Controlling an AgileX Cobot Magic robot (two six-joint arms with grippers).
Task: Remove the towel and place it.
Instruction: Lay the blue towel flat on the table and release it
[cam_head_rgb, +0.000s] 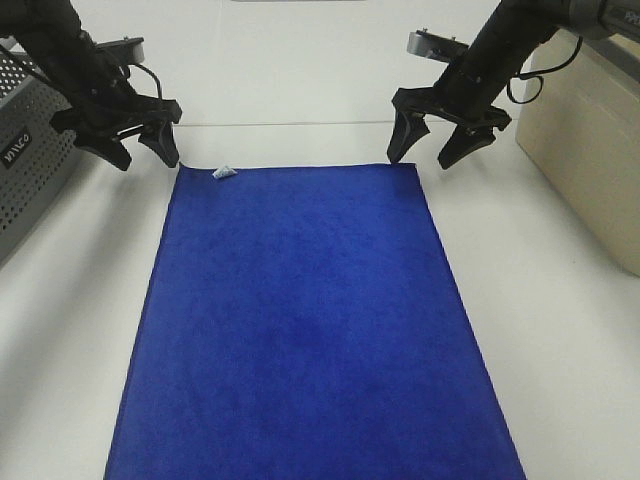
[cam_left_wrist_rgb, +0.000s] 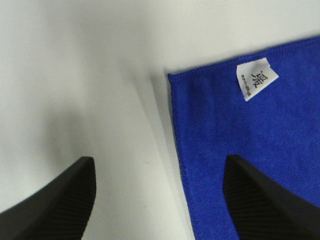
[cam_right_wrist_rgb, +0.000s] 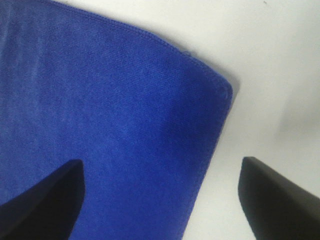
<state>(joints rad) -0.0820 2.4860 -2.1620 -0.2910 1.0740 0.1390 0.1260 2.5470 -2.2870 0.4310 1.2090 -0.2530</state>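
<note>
The deep blue towel (cam_head_rgb: 310, 320) lies flat and spread out on the white table, running from the back middle to the front edge. A small white tag (cam_head_rgb: 224, 172) sits at its far left corner; it also shows in the left wrist view (cam_left_wrist_rgb: 256, 78). My left gripper (cam_head_rgb: 143, 152) hangs open and empty just above and outside the far left corner (cam_left_wrist_rgb: 172, 79). My right gripper (cam_head_rgb: 430, 149) hangs open and empty just above the far right corner (cam_right_wrist_rgb: 222, 87). Neither gripper touches the towel.
A grey perforated basket (cam_head_rgb: 30, 160) stands at the left edge of the table. A beige box (cam_head_rgb: 590, 140) stands at the right edge. Bare white table (cam_head_rgb: 560, 330) lies on both sides of the towel and behind it.
</note>
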